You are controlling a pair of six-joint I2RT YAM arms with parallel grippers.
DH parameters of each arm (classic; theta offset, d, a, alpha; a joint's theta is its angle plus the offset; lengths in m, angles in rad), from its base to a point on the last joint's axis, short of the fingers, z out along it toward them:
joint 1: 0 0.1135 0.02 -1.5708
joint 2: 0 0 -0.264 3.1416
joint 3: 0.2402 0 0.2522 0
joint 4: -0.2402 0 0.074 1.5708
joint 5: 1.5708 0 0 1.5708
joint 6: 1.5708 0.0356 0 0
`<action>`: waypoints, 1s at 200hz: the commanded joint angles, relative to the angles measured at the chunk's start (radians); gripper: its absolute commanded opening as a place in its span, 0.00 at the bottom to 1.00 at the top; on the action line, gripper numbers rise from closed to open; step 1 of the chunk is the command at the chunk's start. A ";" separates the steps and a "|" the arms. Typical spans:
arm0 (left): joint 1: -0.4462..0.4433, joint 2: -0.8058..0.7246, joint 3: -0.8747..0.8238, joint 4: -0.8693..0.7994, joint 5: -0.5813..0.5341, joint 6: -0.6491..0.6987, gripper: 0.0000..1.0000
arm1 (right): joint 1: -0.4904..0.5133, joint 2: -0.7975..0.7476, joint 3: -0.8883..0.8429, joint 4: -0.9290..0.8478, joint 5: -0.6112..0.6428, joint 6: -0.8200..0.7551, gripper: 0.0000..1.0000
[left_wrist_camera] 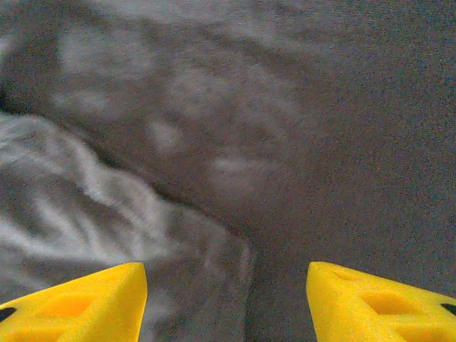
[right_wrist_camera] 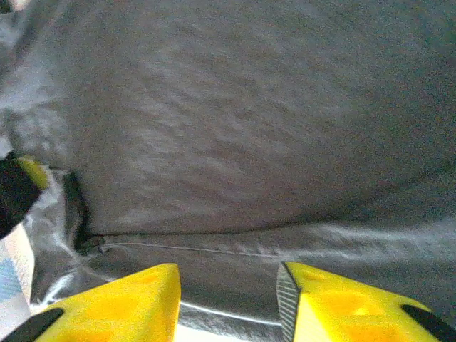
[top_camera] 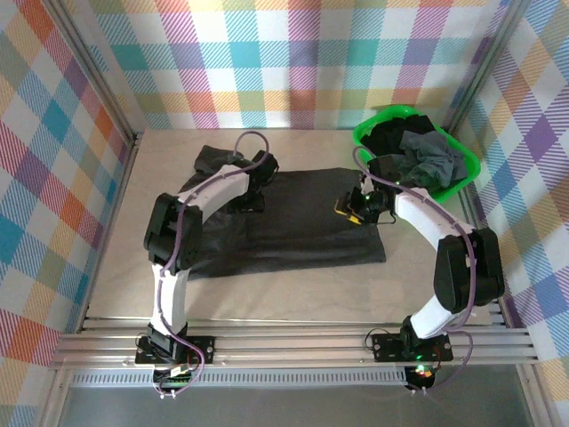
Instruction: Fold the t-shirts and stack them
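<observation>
A charcoal shirt lies spread flat across the middle of the table, its lower edge toward the arms and one sleeve reaching out at the far left corner. The cloth is mostly smooth, with some rumpling along the far left side.

The left claw hangs low over that rumpled part. Its yellow fingers are spread wide, with nothing between them but the fabric underneath. In the left wrist view a paler, creased fold sits to the left of the flatter dark cloth (the picture is soft, so finer detail is hard to tell).

The right claw is at the shirt's right edge, seen from above as a yellow tip just over the cloth. Its fingers are parted too, though less widely. A stitched hem runs across just ahead of them, and they are not closed on it.

At the far right corner stands a green basket, just beyond the right arm. In it is a loose heap of further dark shirts, black and grey-blue, crumpled together.
</observation>
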 commanded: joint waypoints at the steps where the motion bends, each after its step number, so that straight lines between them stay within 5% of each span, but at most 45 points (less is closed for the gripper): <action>1: -0.010 -0.240 -0.143 -0.115 -0.039 -0.167 0.53 | -0.006 0.023 -0.025 -0.066 0.074 0.039 0.31; 40: 0.173 -0.405 -0.486 -0.016 0.197 -0.286 0.29 | -0.002 0.118 0.008 -0.141 0.127 0.032 0.19; 63: 0.311 -0.398 -0.586 0.080 0.294 -0.313 0.25 | 0.010 0.188 0.049 -0.184 0.149 0.021 0.19; 123: 0.392 -0.235 -0.608 0.069 0.247 -0.356 0.25 | 0.053 0.329 0.063 -0.236 0.231 0.043 0.24; 200: 0.484 -0.430 -0.830 0.025 0.164 -0.301 0.28 | 0.151 0.161 -0.196 -0.274 0.142 0.097 0.26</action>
